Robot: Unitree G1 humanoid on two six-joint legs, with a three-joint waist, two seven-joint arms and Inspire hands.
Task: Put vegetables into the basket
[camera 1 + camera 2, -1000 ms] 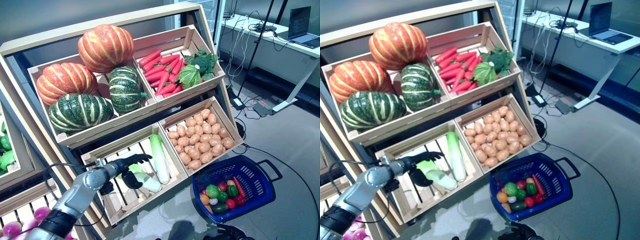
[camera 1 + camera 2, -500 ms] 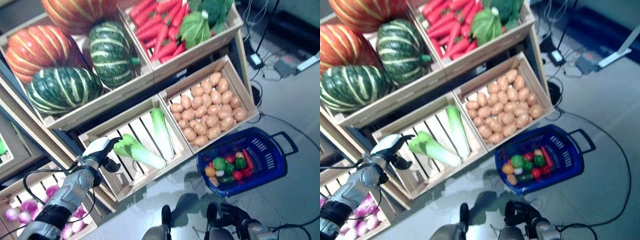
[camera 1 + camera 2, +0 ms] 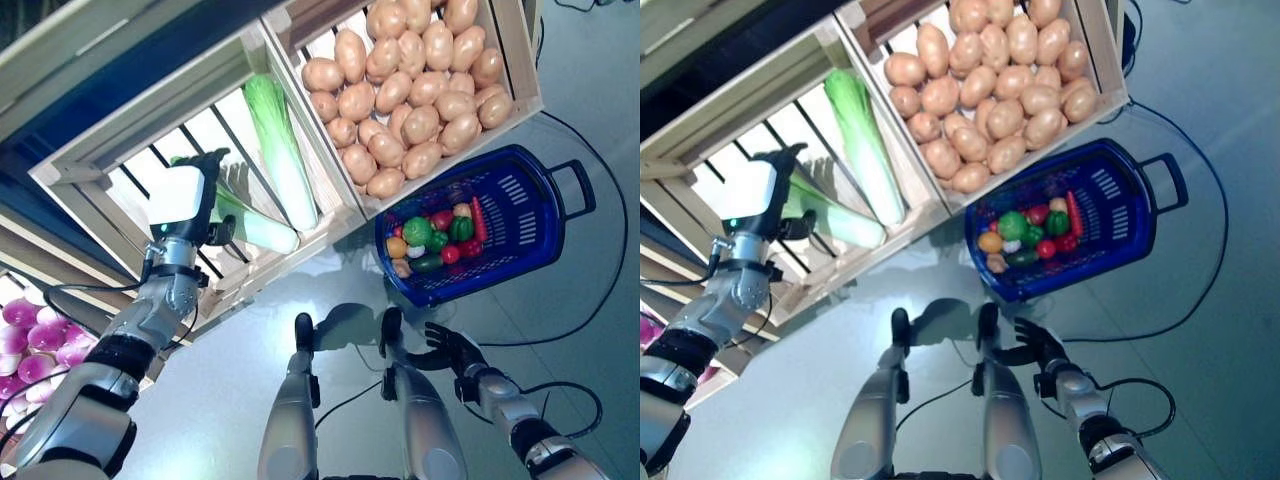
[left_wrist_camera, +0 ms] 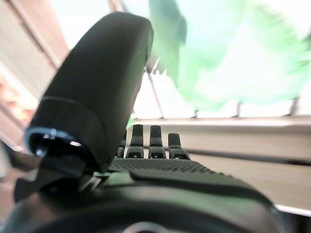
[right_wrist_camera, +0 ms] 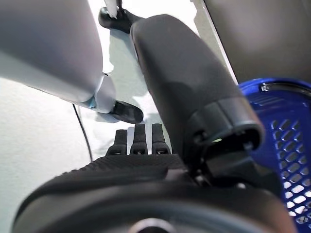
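At far left, inside a slatted wooden crate [image 3: 90, 170], the left hand [image 3: 183, 200] hovers over a pale green cabbage [image 3: 255, 228], fingers straight and apart, the cabbage just past the fingertips, not gripped. This looks like the reach step; next the fingers must close round it. Further right, a potato crate [image 3: 520, 60] sits above the blue basket [image 3: 540, 235] of vegetables. Lowest right, the right hand [image 3: 450, 350] hangs idle, fingers relaxed.
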